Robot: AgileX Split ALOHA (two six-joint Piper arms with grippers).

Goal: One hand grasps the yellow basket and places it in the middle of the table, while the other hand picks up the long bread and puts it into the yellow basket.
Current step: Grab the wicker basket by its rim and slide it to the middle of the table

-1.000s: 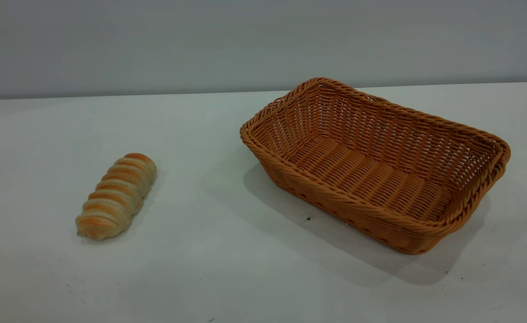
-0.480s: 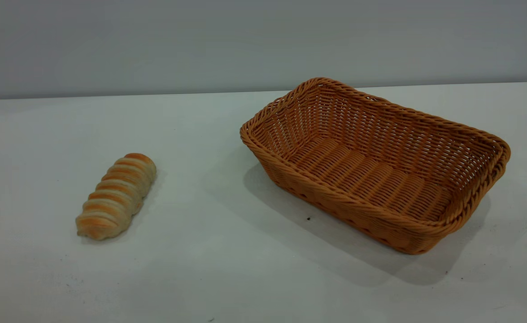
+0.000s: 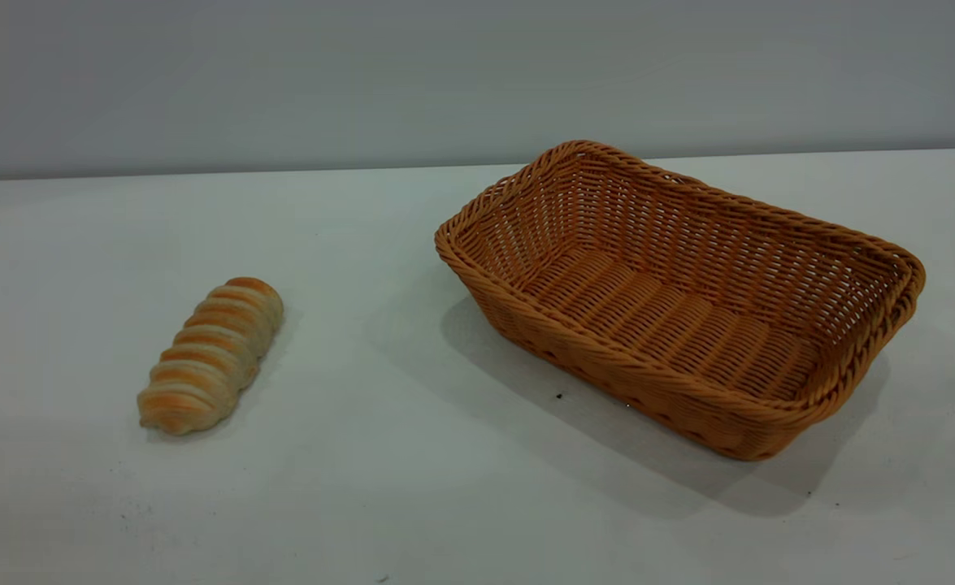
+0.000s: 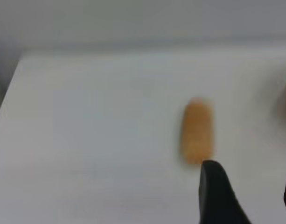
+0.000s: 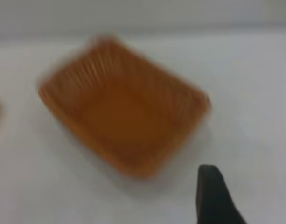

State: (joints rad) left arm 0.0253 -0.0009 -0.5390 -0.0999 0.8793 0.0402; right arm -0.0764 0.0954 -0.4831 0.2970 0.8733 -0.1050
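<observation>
Long bread [image 3: 210, 355] & yellow basket [image 3: 778, 410] well apart on table [image 3: 379, 455]; both end effectors' state: part open.

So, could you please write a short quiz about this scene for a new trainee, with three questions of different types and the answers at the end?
1. True or false: the small cream loaf with orange-brown stripes, the long bread, already lies inside the large orange-tan woven wicker basket, the yellow basket.
2. Multiple choice: in the exterior view, the basket stands (A) left of the bread, (B) right of the bread, (C) on top of the bread.
3. Fill in: both things rest on the plain white ____.

Key
1. False; the bread lies on the table, apart from the basket, which holds nothing.
2. B.
3. table.

Note: in its wrist view, the left gripper shows open, above the table near the bread; likewise the right gripper, near the basket.
</observation>
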